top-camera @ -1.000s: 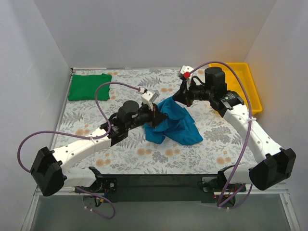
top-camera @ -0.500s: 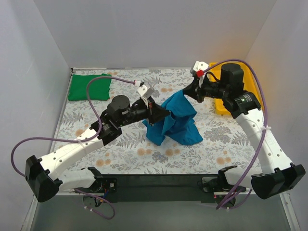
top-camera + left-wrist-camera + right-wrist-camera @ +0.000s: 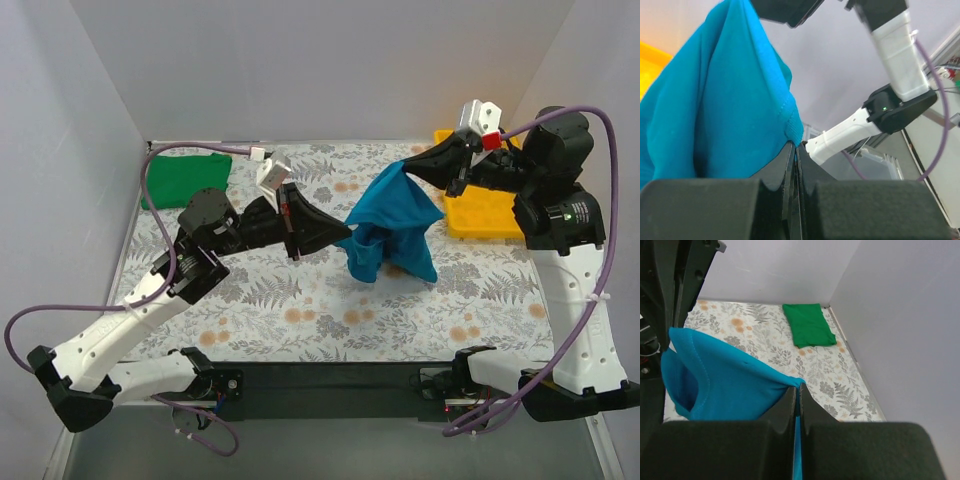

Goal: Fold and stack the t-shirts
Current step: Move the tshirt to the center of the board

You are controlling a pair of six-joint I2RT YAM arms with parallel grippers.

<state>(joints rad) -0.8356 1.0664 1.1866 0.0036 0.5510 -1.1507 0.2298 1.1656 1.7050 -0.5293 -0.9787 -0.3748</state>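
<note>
The teal-blue t-shirt (image 3: 392, 225) hangs bunched in the air above the middle of the table, held at two spots. My left gripper (image 3: 345, 235) is shut on its left hem, with the fabric (image 3: 730, 100) pinched at the jaw tips (image 3: 796, 146). My right gripper (image 3: 408, 165) is shut on the shirt's top corner, higher and to the right; the cloth (image 3: 725, 385) drapes away from the tips (image 3: 799, 387). The green t-shirt (image 3: 185, 180) lies folded at the table's far left corner, also seen as a green t-shirt (image 3: 808, 324) from the right wrist.
A yellow plastic tray (image 3: 480, 210) stands at the far right edge, partly behind the right arm. The floral tablecloth (image 3: 300, 300) covers the table, with grey walls on three sides.
Both arms have risen, the right one also moving right, lifting the teal-blue t-shirt off the table. The right gripper went up toward the tray and the shirt is stretched out more between the two grips.
</note>
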